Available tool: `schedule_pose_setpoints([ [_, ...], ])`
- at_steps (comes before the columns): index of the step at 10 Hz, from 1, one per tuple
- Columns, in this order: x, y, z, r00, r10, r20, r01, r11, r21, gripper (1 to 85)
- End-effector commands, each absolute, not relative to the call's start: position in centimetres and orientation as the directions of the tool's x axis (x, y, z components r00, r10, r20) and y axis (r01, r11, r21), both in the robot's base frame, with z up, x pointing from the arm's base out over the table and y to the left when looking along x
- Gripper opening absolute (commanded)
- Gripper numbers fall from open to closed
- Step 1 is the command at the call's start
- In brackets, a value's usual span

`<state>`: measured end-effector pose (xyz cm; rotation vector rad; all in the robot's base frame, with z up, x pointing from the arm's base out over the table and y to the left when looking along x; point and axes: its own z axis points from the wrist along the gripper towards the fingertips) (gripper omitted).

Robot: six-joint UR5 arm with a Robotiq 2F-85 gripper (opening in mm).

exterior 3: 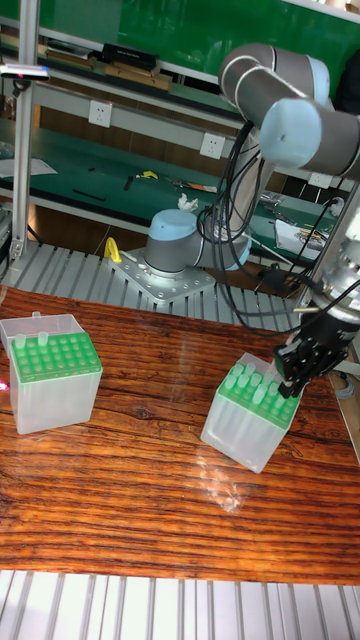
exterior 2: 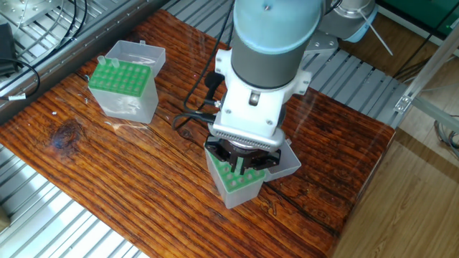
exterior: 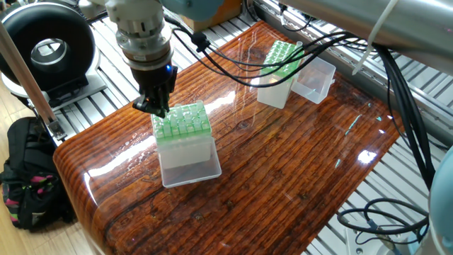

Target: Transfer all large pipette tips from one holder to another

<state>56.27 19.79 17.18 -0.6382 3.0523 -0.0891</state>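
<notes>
My gripper (exterior: pixel 155 108) hangs just above the left edge of the near holder (exterior: pixel 181 122), a clear box with a green top. Its fingers are drawn close together, and a slim pale sliver between them in the other fixed view looks like a large pipette tip (exterior 2: pixel 240 167). The gripper (exterior 3: pixel 296 384) stands over that holder's back left corner, where several tips (exterior 3: pixel 240 379) stand in the back rows. The far holder (exterior: pixel 278 62) carries a few tips (exterior 2: pixel 106 63) along one edge.
The near holder's clear lid (exterior: pixel 188 168) lies open in front of it. The far holder's lid (exterior: pixel 316 78) lies beside it. Cables (exterior: pixel 233 62) trail from the wrist over the table. A black bag (exterior: pixel 28 177) sits on the floor to the left.
</notes>
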Motion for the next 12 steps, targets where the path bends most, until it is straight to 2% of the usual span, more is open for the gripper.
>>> schedule_pose_setpoints([
  [1,56.7,21.0,20.5,-0.922,-0.388,-0.015,-0.386,0.921,-0.058,6.3],
  [9,56.4,20.5,26.0,-0.91,-0.414,-0.038,-0.414,0.91,0.005,6.3],
  [12,56.5,19.8,29.1,-0.907,-0.421,-0.024,-0.421,0.907,0.009,6.3],
])
